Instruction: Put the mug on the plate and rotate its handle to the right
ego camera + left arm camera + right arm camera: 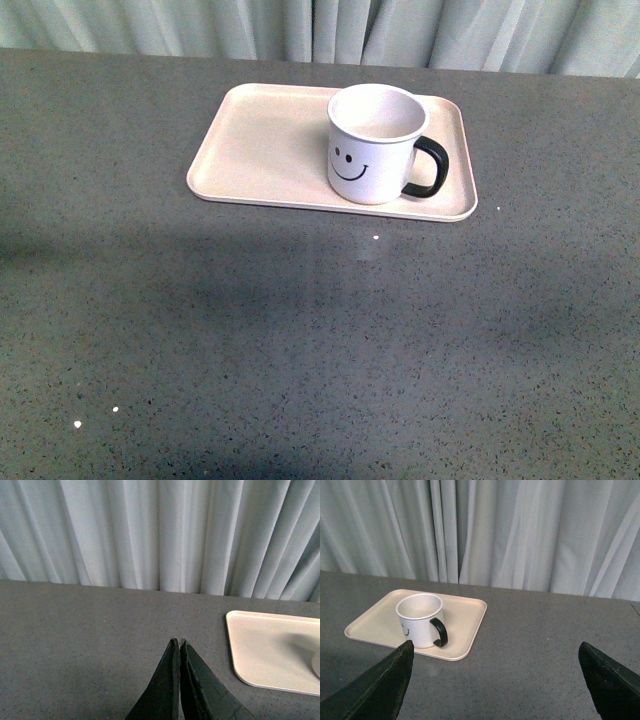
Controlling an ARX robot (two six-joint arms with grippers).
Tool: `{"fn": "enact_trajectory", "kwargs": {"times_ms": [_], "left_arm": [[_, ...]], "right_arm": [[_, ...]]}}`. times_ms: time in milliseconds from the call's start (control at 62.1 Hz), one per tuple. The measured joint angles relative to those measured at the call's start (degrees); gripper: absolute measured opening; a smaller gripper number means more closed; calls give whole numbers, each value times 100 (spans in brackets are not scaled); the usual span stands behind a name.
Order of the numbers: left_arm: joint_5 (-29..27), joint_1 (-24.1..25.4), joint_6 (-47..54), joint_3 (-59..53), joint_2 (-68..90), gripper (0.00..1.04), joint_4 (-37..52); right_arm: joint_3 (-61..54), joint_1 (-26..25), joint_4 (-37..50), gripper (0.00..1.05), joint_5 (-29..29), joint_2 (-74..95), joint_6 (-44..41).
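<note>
Mug (372, 140) sits on the plate (270, 150) by the far edge of the counter (300, 330), handle (430, 166) pointing right, job apparently done, so left gripper (179, 642) is clenched empty and right gripper (495, 647) splayed clear.

The white smiley mug (370, 150) is set upright on the right half of the pale pink plate (260, 140); its black handle (441, 165) is turned toward the plate's right edge.

from the left wrist the plate (270, 650) runs off the edge, and only a sliver of the mug (317, 666) shows there.
</note>
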Motion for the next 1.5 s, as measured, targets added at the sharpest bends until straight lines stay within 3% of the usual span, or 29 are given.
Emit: {"fn": "enact_trajectory", "kwargs": {"times_ms": [644,1450,1498], "left_arm": [[0,0,0,-286,-2476,1,-2192],[0,0,0,-286,-4116,1,-3797],[0,0,0,-284,-4468,1,-4277]], "right_arm": [[0,0,0,95,2,0,0],[0,0,0,95,2,0,0],[0,0,0,95,2,0,0]]}}
